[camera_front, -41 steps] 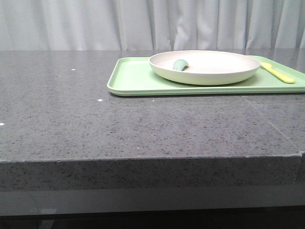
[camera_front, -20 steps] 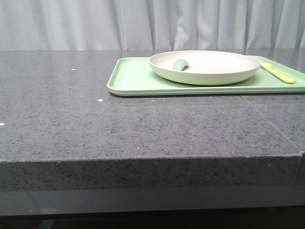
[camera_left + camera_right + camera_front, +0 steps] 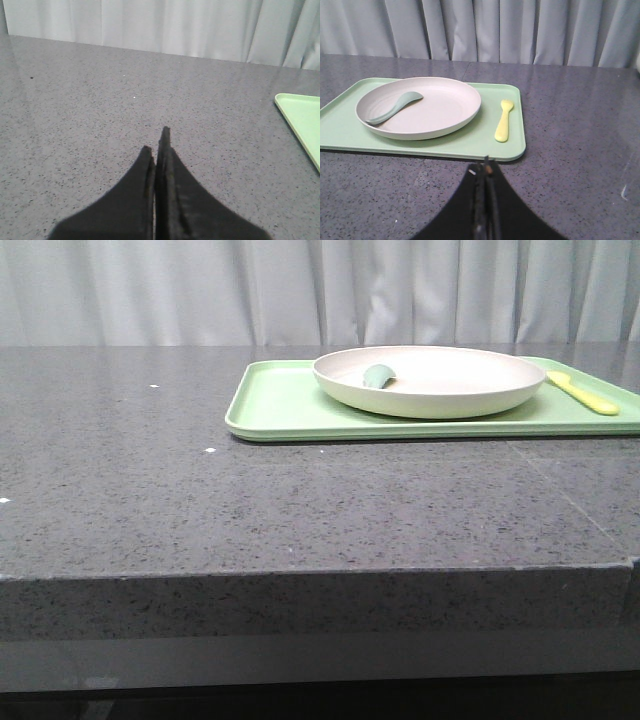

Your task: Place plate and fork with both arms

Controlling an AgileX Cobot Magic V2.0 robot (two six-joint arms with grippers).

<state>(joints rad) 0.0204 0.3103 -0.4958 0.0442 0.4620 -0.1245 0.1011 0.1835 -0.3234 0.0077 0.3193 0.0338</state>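
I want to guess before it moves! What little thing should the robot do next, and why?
Probably open the right gripper and ease it toward the small pale-yellow plastic fork. Both grippers are shut and empty over the grey stone table, the left gripper off beside the tray, while the fork lies untouched on the flat light-green tray, beside the round cream-white plate.

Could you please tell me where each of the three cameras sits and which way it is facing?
Front view: low at the table edge, facing forward at the tray, plate and fork; no robot parts show.
Left wrist view: above bare table, left gripper shut, tray corner visible.
Right wrist view: behind the shut right gripper, facing plate, spoon and fork.
All three views share the tray.
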